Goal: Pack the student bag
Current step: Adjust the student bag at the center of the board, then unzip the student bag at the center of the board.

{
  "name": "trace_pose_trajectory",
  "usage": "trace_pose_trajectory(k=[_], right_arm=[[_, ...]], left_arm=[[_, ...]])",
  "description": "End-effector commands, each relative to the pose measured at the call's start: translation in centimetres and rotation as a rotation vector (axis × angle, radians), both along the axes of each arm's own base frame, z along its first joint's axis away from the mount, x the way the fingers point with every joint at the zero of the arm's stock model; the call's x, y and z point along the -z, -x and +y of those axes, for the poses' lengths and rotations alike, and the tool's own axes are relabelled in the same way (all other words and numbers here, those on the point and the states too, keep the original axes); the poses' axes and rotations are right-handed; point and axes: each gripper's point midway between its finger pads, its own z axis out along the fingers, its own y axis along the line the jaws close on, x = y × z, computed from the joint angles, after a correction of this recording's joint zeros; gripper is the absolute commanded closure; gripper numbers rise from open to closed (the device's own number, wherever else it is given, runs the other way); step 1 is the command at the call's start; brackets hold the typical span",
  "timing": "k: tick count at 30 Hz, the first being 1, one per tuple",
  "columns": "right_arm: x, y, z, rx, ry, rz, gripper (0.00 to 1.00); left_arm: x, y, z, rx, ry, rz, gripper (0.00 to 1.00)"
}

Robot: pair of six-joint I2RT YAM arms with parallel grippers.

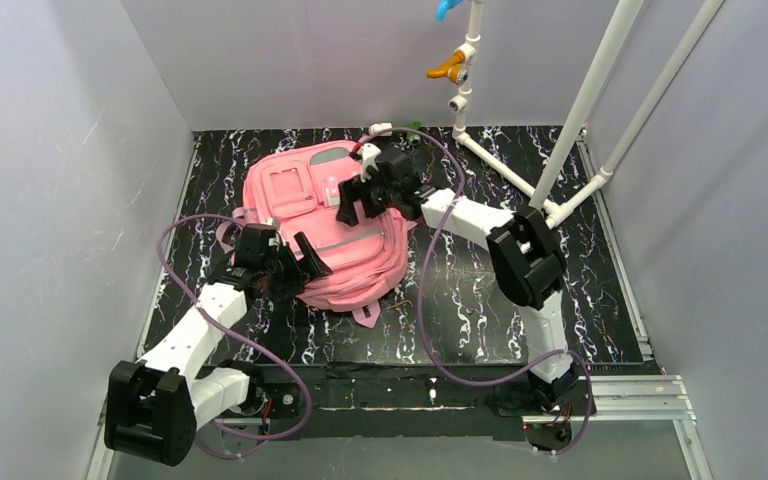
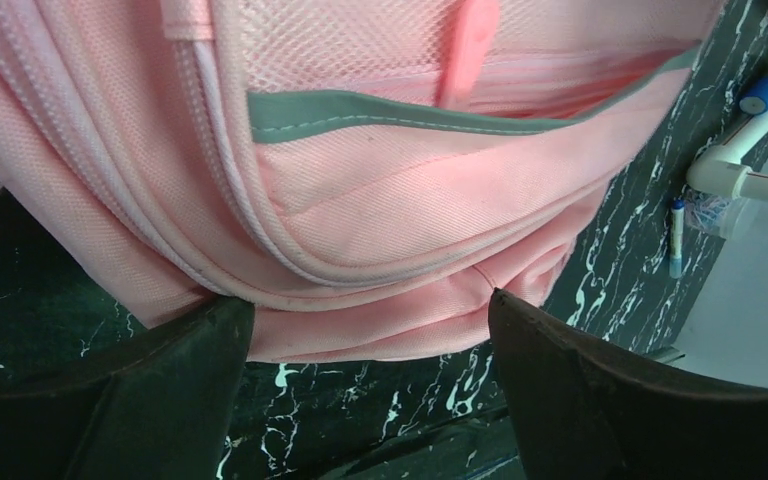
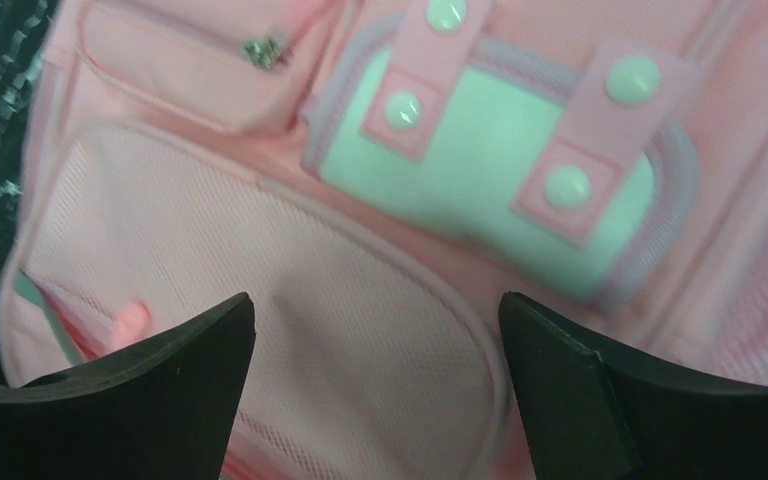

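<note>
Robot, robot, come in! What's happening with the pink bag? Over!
Left tool open, at student bag's near edge. Right tool open, above its white patch. Bag flat on table; neither tool holds anything.

We see a black table (image 1: 480,300) veined with white, and on its far left part the pink student bag (image 1: 305,200) lies slumped flat. At the far right a white pipe frame (image 1: 505,170) rests on the same surface. In the left wrist view, a small blue-tipped, pen-like stick (image 2: 677,238) lies on the table just beside that pipe.
</note>
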Motion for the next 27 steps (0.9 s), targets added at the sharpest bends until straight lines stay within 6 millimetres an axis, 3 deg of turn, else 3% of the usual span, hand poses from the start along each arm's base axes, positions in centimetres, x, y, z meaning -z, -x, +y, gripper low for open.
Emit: trace_pose_trajectory(k=[1, 5, 11, 15, 16, 18, 22, 27], right_arm=[[0.0, 1.5, -7.4, 0.042, 0.238, -0.085, 0.02], [-1.5, 3.2, -10.0, 0.007, 0.255, -0.217, 0.02], [-1.9, 5.7, -10.4, -0.063, 0.140, -0.283, 0.02], [-3.1, 6.0, -9.6, -0.113, -0.025, -0.287, 0.13], [-3.2, 6.0, -9.4, -0.110, -0.037, -0.272, 0.23], [-3.0, 6.2, -8.7, -0.109, -0.051, -0.199, 0.34], [-1.6, 7.0, -8.1, -0.103, -0.010, -0.187, 0.36], [-0.7, 7.7, -8.0, -0.071, 0.034, -0.201, 0.37]], left_arm=[[-3.3, 0.2, -0.3, 0.046, -0.005, -0.031, 0.12], [-6.1, -0.8, 2.5, -0.045, -0.108, -0.063, 0.02], [-7.7, -2.8, 5.6, -0.127, -0.125, -0.051, 0.02], [-6.7, -3.9, 7.3, -0.197, -0.111, -0.018, 0.05], [-6.4, -4.1, 7.3, -0.204, -0.101, -0.008, 0.06], [-6.0, -4.8, 8.0, -0.243, -0.075, -0.005, 0.10], [-5.1, -5.7, 7.7, -0.232, -0.045, -0.010, 0.18], [-3.7, -5.6, 7.4, -0.231, -0.032, 0.035, 0.19]])
